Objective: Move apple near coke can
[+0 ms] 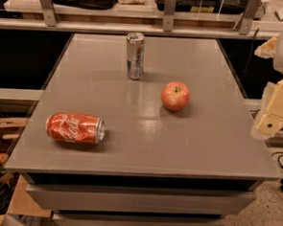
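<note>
The apple point(175, 95), red with yellowish patches and a short stem, sits on the grey table point(144, 148) right of the middle. The coke can point(75, 127) lies on its side near the table's front left, its silver end facing right. The apple is well apart from it, up and to the right. My gripper point(275, 111) shows as cream-coloured parts at the right edge of the view, beyond the table's right side, away from the apple and holding nothing that I can see.
A slim silver and blue can point(135, 55) stands upright at the back middle of the table. Shelving with metal uprights point(169, 13) runs behind the table. Drawers point(136, 198) are below the top. Boxes point(2, 193) stand on the floor at the left.
</note>
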Robot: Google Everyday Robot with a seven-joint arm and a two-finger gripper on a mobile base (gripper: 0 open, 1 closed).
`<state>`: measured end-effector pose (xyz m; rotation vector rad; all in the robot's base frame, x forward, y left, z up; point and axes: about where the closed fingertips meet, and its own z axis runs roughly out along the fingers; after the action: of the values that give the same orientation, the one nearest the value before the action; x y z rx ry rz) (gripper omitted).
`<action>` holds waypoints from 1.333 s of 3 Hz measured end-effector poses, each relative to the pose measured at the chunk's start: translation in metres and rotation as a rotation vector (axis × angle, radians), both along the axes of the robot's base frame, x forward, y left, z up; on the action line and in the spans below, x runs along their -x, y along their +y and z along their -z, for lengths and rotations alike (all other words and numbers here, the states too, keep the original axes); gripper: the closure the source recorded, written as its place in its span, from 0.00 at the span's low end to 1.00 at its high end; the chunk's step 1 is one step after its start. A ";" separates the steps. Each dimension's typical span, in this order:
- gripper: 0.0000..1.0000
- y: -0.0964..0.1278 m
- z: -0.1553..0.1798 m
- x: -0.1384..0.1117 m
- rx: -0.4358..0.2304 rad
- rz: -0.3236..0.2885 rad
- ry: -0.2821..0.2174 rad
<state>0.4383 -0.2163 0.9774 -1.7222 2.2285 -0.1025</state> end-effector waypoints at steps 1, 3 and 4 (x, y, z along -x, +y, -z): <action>0.00 0.000 0.000 0.000 0.000 0.000 0.000; 0.00 0.024 0.032 -0.019 -0.224 0.023 -0.034; 0.00 0.039 0.047 -0.030 -0.363 0.051 -0.069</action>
<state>0.4678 -0.1771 0.9300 -1.4450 2.0864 0.2146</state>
